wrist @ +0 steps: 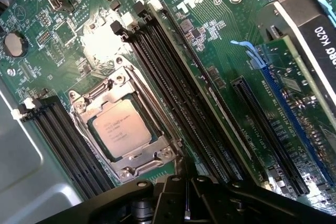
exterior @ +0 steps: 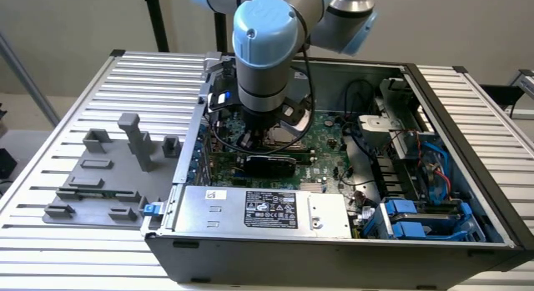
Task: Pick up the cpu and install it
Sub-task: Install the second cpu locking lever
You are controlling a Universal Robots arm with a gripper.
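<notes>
cpu: one, seated flat in the metal socket frame.
Memory slots: several long black ones beside the frame.
Gripper: over the motherboard, near the frame; claw state — closed.

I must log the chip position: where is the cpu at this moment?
In the wrist view, the flat silver-topped square cpu sits inside the metal socket frame on the green motherboard, between two banks of black memory slots.

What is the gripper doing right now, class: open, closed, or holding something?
Gripper: closed; it sits over the motherboard, nearest the cpu, which lies in its socket frame.
</notes>
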